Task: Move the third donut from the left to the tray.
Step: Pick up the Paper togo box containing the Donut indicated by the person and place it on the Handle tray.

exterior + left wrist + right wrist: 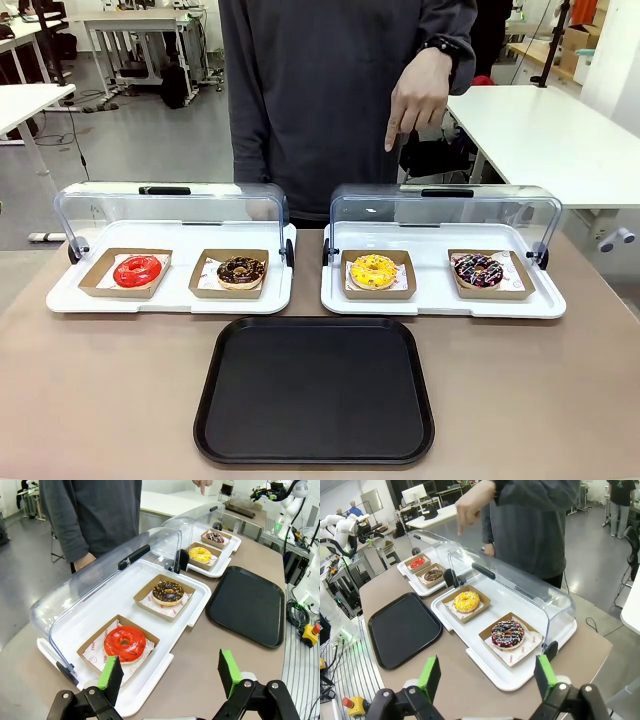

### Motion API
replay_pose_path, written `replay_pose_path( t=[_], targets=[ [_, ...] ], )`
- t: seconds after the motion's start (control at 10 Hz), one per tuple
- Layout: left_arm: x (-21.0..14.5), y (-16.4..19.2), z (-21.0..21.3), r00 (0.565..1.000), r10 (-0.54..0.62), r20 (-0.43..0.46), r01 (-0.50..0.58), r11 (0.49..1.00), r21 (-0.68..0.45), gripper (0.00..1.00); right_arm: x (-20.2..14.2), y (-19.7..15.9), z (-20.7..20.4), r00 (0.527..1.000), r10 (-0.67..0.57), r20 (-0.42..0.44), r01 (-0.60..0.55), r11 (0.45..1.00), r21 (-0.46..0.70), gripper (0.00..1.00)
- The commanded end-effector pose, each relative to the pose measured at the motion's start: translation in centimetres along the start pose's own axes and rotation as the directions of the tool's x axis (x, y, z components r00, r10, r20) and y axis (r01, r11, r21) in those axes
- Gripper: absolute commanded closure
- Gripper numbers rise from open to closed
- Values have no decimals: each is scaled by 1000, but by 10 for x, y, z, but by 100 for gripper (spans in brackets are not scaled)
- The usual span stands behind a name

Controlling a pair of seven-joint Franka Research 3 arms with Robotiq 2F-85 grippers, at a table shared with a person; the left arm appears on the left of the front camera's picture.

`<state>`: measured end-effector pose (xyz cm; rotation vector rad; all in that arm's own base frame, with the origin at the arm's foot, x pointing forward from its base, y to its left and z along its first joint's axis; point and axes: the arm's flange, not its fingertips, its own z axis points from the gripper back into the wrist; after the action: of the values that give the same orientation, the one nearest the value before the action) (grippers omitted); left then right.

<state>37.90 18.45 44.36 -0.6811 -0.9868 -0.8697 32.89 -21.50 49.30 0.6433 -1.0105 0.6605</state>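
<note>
Donuts: four.
- red-glazed donut (137, 270): one, closest ahead of left gripper (170, 661)
- yellow-glazed donut (373, 271): one
- chocolate-glazed: two. chocolate donut with pale bits (241, 270); chocolate donut with coloured sprinkles (478, 269), closest ahead of right gripper (487, 663)

Brown cardboard holders (98, 272): four, one under each donut.
White display bases (170, 303): two, two donuts on each.
Clear domed lids (170, 215): two.
Black tray (315, 395): one.
Person: one; pointing hand (420, 95), one.
Grippers: two, two green pads on each.
</note>
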Motion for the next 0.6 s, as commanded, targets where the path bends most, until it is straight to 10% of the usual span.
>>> replay_pose_path(
  t=[0.0,0.5],
  targets=[
    [1,-1,1,1000,-2,10,2,1000,-5,0,2,-3,0,999,28,24,-28,1000,0,0],
    [1,-1,1,1000,-2,10,2,1000,-5,0,2,-3,0,999,28,24,-28,1000,0,0]
  ],
)
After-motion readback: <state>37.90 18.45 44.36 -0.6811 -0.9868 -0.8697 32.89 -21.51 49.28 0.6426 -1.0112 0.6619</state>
